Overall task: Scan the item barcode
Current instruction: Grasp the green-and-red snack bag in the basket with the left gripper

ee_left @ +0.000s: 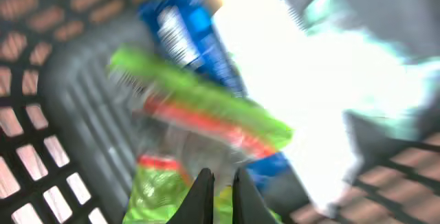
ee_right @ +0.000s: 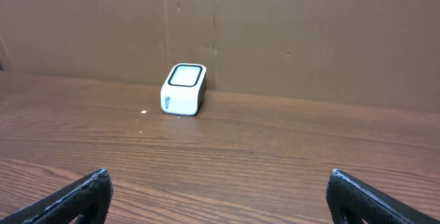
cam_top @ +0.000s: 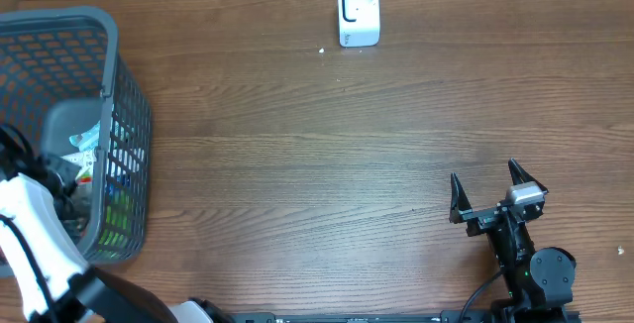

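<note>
Though blurred, the frame shows a grey mesh basket (ee_left: 41, 148) holding a blue packet (ee_left: 199, 38) at upper centre, a green-and-red packet (ee_left: 206, 110) across the middle and a glaring white packet (ee_left: 302, 93) at right. At bottom centre the left tool (ee_left: 221, 177) has its fingers pressed nearly together.

Wood-grain table (cam_top: 297, 164) w/ cardboard wall (ee_right: 309, 31) behind (brown).

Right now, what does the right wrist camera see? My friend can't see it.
A small white scanner sits on the brown wooden table, close to a cardboard wall at the back. The right claw is wide open and empty, its two black fingers at the bottom corners.
</note>
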Action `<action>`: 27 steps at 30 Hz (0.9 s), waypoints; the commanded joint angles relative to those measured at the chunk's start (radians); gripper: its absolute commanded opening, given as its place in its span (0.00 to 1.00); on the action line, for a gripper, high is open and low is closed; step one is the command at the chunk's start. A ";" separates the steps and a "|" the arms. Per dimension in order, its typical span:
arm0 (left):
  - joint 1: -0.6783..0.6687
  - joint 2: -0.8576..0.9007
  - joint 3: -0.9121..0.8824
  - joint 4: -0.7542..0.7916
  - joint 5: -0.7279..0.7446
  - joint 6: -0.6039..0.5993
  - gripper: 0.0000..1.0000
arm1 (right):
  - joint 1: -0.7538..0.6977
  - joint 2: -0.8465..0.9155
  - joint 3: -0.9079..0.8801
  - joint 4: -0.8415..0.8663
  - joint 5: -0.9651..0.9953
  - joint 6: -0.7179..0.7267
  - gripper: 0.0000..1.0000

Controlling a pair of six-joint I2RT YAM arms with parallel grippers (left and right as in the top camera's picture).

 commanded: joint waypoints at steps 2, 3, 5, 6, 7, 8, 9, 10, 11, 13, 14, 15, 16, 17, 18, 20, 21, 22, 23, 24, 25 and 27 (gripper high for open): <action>-0.060 -0.095 0.064 -0.027 0.032 0.002 0.04 | -0.004 -0.010 -0.011 0.005 -0.005 -0.001 1.00; -0.073 -0.113 0.064 -0.025 0.018 0.001 0.04 | -0.004 -0.010 -0.011 0.005 -0.005 -0.001 1.00; -0.085 -0.128 0.064 -0.026 -0.038 0.000 0.04 | -0.004 -0.010 -0.011 0.005 -0.005 -0.001 1.00; -0.084 -0.129 0.064 -0.027 -0.060 0.000 0.04 | -0.004 -0.010 -0.011 0.005 -0.005 -0.001 1.00; -0.082 -0.124 0.060 -0.029 -0.088 -0.005 0.06 | -0.004 -0.010 -0.011 0.005 -0.005 -0.001 1.00; -0.076 -0.118 0.057 -0.032 -0.101 -0.017 0.18 | -0.004 -0.010 -0.011 0.005 -0.005 -0.001 1.00; -0.063 -0.108 0.051 -0.039 -0.102 -0.031 0.31 | -0.004 -0.010 -0.011 0.005 -0.005 -0.001 1.00; -0.052 -0.099 0.045 -0.044 -0.097 -0.045 0.39 | -0.004 -0.010 -0.011 0.005 -0.005 -0.001 1.00; -0.034 -0.083 0.038 -0.053 -0.082 -0.063 0.47 | -0.004 -0.010 -0.011 0.005 -0.005 0.000 1.00; -0.005 -0.050 0.023 -0.066 -0.040 -0.068 0.52 | -0.004 -0.010 -0.011 0.005 -0.005 -0.001 1.00; 0.007 -0.031 0.016 -0.074 -0.031 -0.068 0.54 | -0.004 -0.010 -0.011 0.005 -0.005 -0.001 1.00; 0.018 -0.009 0.011 -0.083 -0.029 -0.069 0.56 | -0.004 -0.010 -0.011 0.005 -0.005 -0.001 1.00; 0.027 0.013 0.007 -0.093 -0.030 -0.074 0.57 | -0.004 -0.010 -0.011 0.005 -0.005 -0.001 1.00; 0.036 0.035 0.005 -0.101 -0.035 -0.081 0.59 | -0.004 -0.010 -0.011 0.005 -0.005 -0.001 1.00; 0.047 0.060 -0.001 -0.106 -0.038 -0.088 0.60 | -0.004 -0.010 -0.011 0.005 -0.005 -0.001 1.00; 0.063 0.100 -0.014 -0.105 -0.037 -0.100 0.60 | -0.004 -0.010 -0.011 0.005 -0.005 -0.001 1.00; 0.073 0.127 -0.027 -0.098 -0.037 -0.114 0.61 | -0.004 -0.010 -0.011 0.005 -0.005 -0.001 1.00; 0.076 0.143 -0.037 -0.090 -0.038 -0.117 0.59 | -0.004 -0.010 -0.011 0.005 -0.005 -0.001 1.00; 0.077 0.158 -0.048 -0.079 -0.038 -0.117 0.58 | -0.004 -0.010 -0.011 0.005 -0.005 -0.001 1.00; 0.078 0.171 -0.060 -0.069 -0.039 -0.117 0.56 | -0.004 -0.010 -0.011 0.005 -0.005 -0.001 1.00; 0.078 0.183 -0.072 -0.057 -0.039 -0.119 0.54 | -0.004 -0.010 -0.011 0.005 -0.005 -0.001 1.00; 0.078 0.203 -0.093 -0.037 -0.045 -0.138 0.51 | -0.004 -0.010 -0.011 0.005 -0.005 -0.001 1.00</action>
